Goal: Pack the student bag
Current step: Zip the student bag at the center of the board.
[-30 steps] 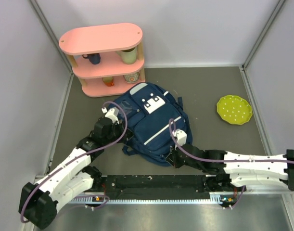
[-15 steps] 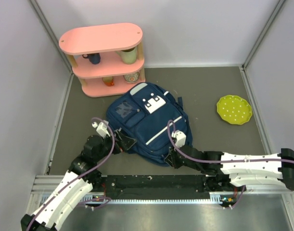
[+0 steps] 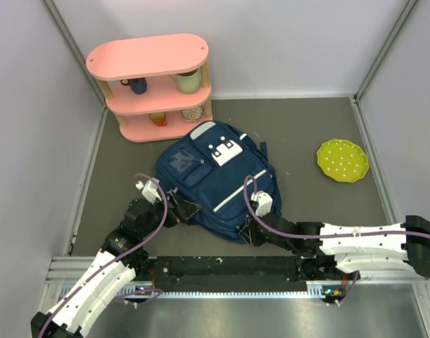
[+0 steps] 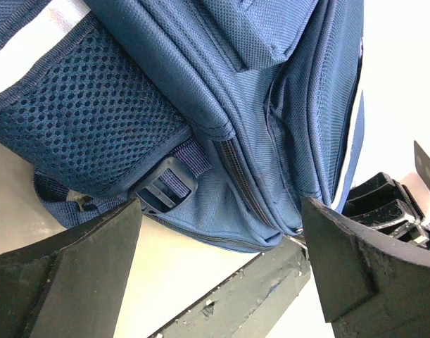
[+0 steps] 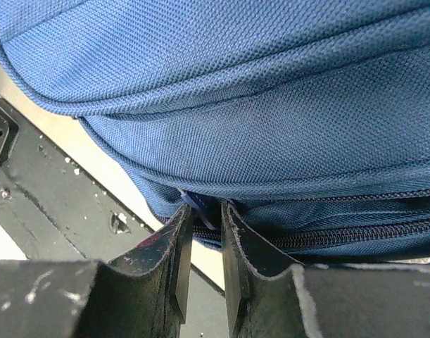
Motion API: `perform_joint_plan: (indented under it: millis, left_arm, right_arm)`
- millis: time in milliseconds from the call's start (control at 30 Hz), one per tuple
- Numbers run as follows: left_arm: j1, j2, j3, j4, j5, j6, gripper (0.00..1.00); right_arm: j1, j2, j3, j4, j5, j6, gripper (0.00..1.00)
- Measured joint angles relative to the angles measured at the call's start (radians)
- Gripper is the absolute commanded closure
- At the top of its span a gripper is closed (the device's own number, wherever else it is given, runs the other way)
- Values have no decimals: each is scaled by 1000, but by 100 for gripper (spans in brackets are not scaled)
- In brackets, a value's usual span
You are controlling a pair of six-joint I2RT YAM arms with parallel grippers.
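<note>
The student bag, navy with white patches and stripes, lies flat mid-table. My left gripper sits at its near-left corner. In the left wrist view this gripper is wide open, and the bag's mesh side pocket and a buckle lie just ahead with nothing held. My right gripper is at the bag's near edge. In the right wrist view it stands open by a narrow gap. A thin blue zip tab stands loose in that gap, beside the zipper.
A pink three-tier shelf with cups stands at the back left. A green dotted plate lies at the right. The black base rail runs close under the bag's near edge. Walls close in both sides.
My left arm drew back a little at the bag's near-left corner and opened wide. The right jaws, shut before, have parted slightly. The bag's left side has settled flatter.
</note>
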Motion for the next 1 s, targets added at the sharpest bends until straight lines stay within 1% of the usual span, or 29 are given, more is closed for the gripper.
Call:
perform_joint_plan:
  millis: [200, 400, 467, 567, 600, 667, 833, 1000]
  left_arm:
    - [0, 0, -3, 19, 11, -10, 1]
    - [0, 11, -21, 51, 30, -21, 1]
    - [0, 14, -22, 53, 34, -22, 1]
    - [-1, 14, -23, 60, 41, -24, 1]
    - [-1, 14, -23, 63, 44, -24, 2]
    - [-1, 13, -25, 73, 47, -28, 3]
    - [-2, 5, -44, 82, 48, -40, 5]
    - [-7, -5, -48, 82, 47, -50, 5]
  right_arm:
    - [0, 45, 23, 3, 17, -5, 72]
    - [0, 85, 48, -5, 27, -6, 72]
    - [0, 100, 59, -11, 31, -10, 74]
    - [0, 107, 63, -12, 36, -13, 83]
    - [0, 111, 66, -13, 43, -14, 89]
    - [0, 119, 68, -13, 50, -20, 99]
    - [0, 132, 84, -18, 57, -33, 100]
    - [0, 128, 85, -20, 51, -66, 100]
